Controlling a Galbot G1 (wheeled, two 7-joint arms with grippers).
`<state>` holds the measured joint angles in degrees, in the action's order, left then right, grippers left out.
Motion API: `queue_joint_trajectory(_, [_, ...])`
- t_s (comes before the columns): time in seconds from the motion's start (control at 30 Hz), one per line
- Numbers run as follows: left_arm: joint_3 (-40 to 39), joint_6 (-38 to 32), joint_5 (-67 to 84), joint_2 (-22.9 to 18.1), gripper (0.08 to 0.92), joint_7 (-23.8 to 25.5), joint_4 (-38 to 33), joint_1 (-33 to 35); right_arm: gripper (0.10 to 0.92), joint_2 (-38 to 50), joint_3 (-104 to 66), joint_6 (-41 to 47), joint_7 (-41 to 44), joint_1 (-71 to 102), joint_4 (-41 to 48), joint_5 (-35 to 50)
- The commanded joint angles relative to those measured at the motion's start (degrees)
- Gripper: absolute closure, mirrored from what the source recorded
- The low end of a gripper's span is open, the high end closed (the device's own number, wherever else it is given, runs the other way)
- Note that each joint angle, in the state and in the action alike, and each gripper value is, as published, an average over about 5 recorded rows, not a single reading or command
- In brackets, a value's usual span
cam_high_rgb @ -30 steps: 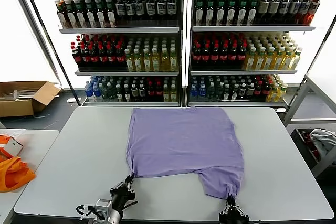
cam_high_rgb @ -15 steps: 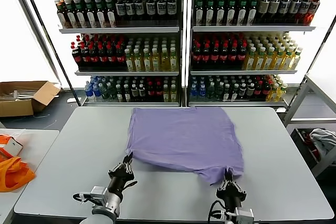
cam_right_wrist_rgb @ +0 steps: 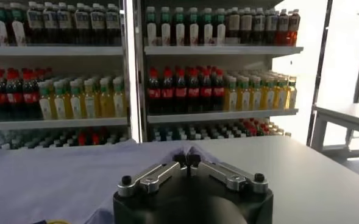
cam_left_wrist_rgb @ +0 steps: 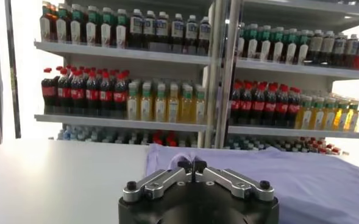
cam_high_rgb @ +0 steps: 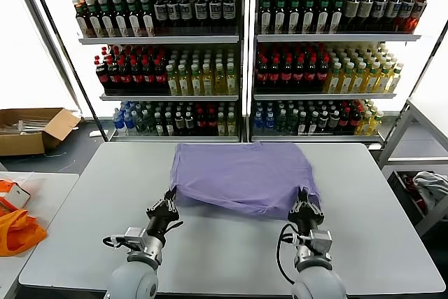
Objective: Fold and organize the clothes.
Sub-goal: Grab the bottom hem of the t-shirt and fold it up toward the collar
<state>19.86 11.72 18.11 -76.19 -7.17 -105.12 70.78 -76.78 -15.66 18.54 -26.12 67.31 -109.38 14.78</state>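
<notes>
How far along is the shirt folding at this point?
Early on. Done: the purple T-shirt lies spread on the grey table. In hand: the left gripper and right gripper are each shut on a near corner of the shirt, lifting that edge toward the far side, so the first fold is only partway over. Left: laying that fold down, any further folds, and tidying the bundle.

Behind your pale grey rectangular table (cam_high_rgb: 91, 201) stand metal shelves of coloured drink bottles (cam_high_rgb: 241, 54); an open brown cardboard box (cam_high_rgb: 31, 129) sits left.
</notes>
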Motion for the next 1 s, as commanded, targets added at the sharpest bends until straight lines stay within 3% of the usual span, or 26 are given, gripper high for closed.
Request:
queue_joint_trajectory(0.03, [-0.7,-0.4,1.0,0.3,0.916,-0.2,9.8,-6.4,0.918,0.0,0.2,0.6,0.3,-10.0,8.8,2.6])
queue_joint_trajectory(0.77, [-1.9,-0.5,0.8,0.7,0.916,0.5,15.1,-10.3,0.916,-1.5,1.8,3.9,1.9,-14.6,15.2,2.7])
queue_joint_trajectory(0.9, [-1.7,-0.7,-0.1,0.8,0.908,0.9,14.2,-10.1,0.852,-1.9,1.6,5.0,1.9,-15.5,15.2,3.3])
queue_joint_trajectory(1.0, [-1.6,-0.4,-0.5,1.0,0.851,1.0,12.4,-9.4,0.766,-2.3,1.6,5.0,1.0,-15.8,14.3,6.7])
